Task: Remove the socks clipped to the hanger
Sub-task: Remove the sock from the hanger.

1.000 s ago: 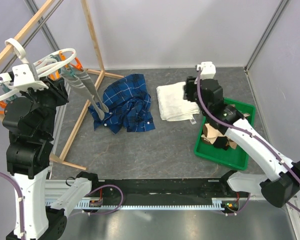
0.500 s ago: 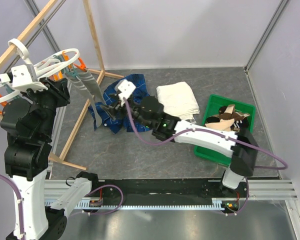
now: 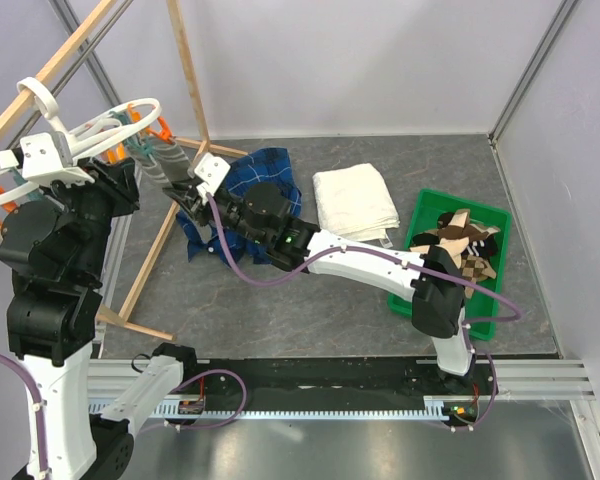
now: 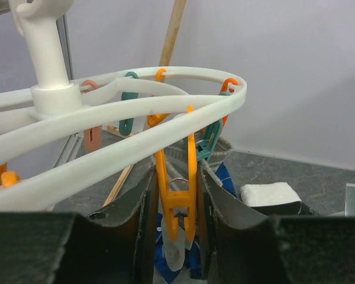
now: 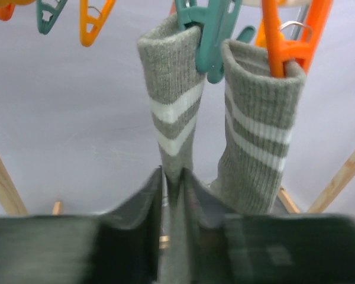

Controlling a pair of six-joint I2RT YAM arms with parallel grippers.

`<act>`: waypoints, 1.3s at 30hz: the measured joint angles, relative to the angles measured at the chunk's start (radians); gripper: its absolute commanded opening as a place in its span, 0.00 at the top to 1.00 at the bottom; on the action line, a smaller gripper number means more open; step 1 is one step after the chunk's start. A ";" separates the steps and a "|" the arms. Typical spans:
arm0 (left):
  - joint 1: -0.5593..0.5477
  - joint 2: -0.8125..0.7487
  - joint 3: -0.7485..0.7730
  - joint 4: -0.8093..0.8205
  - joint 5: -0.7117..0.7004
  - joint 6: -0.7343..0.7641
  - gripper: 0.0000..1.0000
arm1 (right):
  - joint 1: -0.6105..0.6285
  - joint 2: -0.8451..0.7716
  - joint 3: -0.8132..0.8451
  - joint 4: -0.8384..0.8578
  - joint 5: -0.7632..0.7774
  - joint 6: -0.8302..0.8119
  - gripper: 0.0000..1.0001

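The right gripper (image 5: pixel 173 177) is pinched narrow on the left of two grey striped socks (image 5: pixel 170 112), which hang side by side, each clipped to the hanger (image 4: pixel 47 100) at the far left. The left gripper (image 4: pixel 176 171) flanks one orange clothespin (image 4: pixel 176 204); whether it clamps it I cannot tell.

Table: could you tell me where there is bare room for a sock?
Bare: the near strip between rack foot and tray, and the back strip behind towel and tray. Crowded: around shirt, hanger, socks and right gripper.
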 measured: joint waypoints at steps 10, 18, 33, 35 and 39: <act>0.000 -0.024 0.047 -0.026 0.040 -0.011 0.41 | 0.036 0.021 0.109 -0.058 0.071 -0.014 1.00; 0.000 -0.094 0.061 -0.021 0.112 -0.060 0.39 | 0.034 0.032 0.180 -0.104 0.134 -0.014 1.00; 0.000 0.026 0.222 -0.092 0.021 -0.106 0.43 | 0.086 0.060 0.186 -0.129 0.152 -0.083 1.00; 0.000 0.060 0.238 -0.102 0.018 -0.106 0.43 | 0.105 0.060 0.186 -0.130 0.166 -0.112 1.00; 0.000 0.117 0.260 -0.121 0.019 -0.106 0.43 | 0.130 0.069 0.196 -0.128 0.192 -0.165 1.00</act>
